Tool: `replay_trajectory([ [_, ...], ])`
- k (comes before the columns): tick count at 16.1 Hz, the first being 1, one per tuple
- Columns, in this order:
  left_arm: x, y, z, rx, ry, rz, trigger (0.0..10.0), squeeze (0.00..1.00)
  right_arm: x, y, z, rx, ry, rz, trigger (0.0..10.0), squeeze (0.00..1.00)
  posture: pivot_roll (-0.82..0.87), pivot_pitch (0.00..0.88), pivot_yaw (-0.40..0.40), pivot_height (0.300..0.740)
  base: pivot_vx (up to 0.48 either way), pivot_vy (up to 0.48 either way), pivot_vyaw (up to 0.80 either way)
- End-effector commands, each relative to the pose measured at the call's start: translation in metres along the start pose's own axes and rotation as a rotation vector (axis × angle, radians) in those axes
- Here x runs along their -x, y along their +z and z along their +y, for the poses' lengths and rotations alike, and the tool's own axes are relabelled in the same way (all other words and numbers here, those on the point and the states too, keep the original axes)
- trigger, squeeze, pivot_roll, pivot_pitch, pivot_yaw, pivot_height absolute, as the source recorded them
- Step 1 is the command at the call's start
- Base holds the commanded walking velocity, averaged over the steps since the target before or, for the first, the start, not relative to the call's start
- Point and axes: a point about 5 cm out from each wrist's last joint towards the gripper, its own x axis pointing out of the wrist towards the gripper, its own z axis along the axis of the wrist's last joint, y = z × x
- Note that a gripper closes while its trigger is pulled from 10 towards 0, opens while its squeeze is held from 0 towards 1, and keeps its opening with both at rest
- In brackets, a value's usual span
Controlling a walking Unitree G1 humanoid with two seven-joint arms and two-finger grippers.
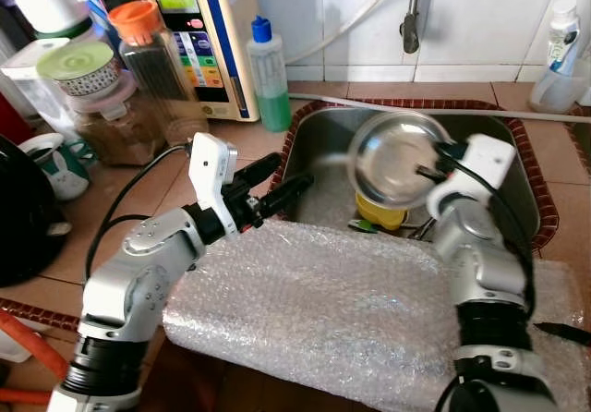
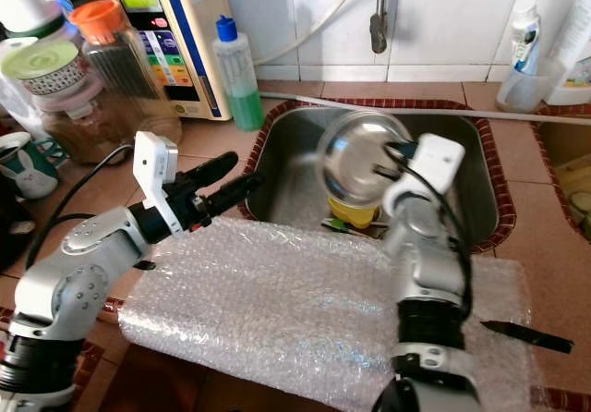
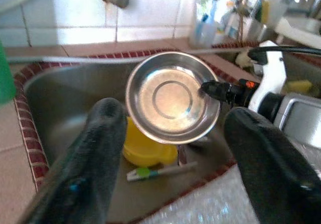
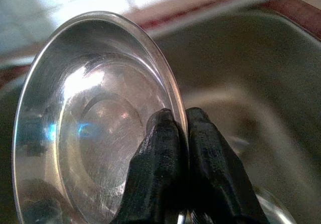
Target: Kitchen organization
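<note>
Upper left: green soap bottle (image 1: pixel 270 73), orange-capped jar (image 1: pixel 150 52), water purifier (image 1: pixel 205 38). Lower right: black knife (image 2: pixel 526 335) on counter (image 2: pixel 545 246).

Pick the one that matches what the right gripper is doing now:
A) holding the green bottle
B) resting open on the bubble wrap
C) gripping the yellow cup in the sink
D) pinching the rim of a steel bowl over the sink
D: the right gripper is shut on the steel bowl's rim, held above the sink.
</note>
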Motion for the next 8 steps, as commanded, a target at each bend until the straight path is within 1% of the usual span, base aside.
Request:
replay_trajectory([
  [1, 0.004, -0.005, -0.002, -0.021, -0.025, 0.053, 10.0, 1.0, -0.002, -0.002, -0.004, -0.012, -0.035, 0.019, 0.0, 0.0, -0.17, 0.092, 0.169, 0.74, 0.0, 0.0, 0.0],
  [2, 0.005, -0.007, -0.004, -0.037, -0.042, 0.08, 10.0, 1.0, -0.004, -0.004, -0.007, -0.014, -0.054, 0.032, 0.0, 0.0, -0.17, 0.092, 0.169, 0.74, 0.0, 0.0, 0.0],
  [3, 0.008, -0.013, -0.005, -0.069, -0.073, 0.137, 10.0, 1.0, -0.005, -0.011, -0.015, -0.004, -0.095, 0.073, 0.0, 0.0, -0.16, 0.091, 0.17, 0.74, 0.0, 0.0, 0.0],
  [4, 0.009, -0.014, -0.005, -0.073, -0.076, 0.15, 10.0, 1.0, -0.005, -0.013, -0.018, 0.002, -0.106, 0.083, 0.0, 0.0, -0.16, 0.091, 0.17, 0.74, 0.0, 0.0, 0.0],
  [5, 0.01, -0.017, -0.004, -0.092, -0.083, 0.179, 10.0, 1.0, -0.006, -0.02, -0.024, 0.01, -0.141, 0.117, 3.5, 0.0, -0.17, 0.092, 0.172, 0.74, 0.0, 0.0, 0.0],
  [6, 0.01, -0.019, -0.004, -0.107, -0.087, 0.197, 10.0, 1.0, -0.006, -0.025, -0.028, -0.01, -0.158, 0.144, 10.0, 0.0, -0.17, 0.095, 0.178, 0.74, 0.0, 0.0, 0.0],
  [7, 0.01, -0.021, -0.003, -0.119, -0.088, 0.212, 10.0, 1.0, -0.006, -0.029, -0.031, -0.006, -0.175, 0.165, 10.0, 0.0, -0.17, 0.095, 0.178, 0.74, 0.0, 0.0, 0.0],
  [8, 0.01, -0.022, -0.003, -0.124, -0.091, 0.22, 10.0, 1.0, -0.006, -0.032, -0.032, -0.02, -0.179, 0.182, 10.0, 0.48, -0.17, 0.098, 0.18, 0.74, 0.0, 0.0, 0.0],
])
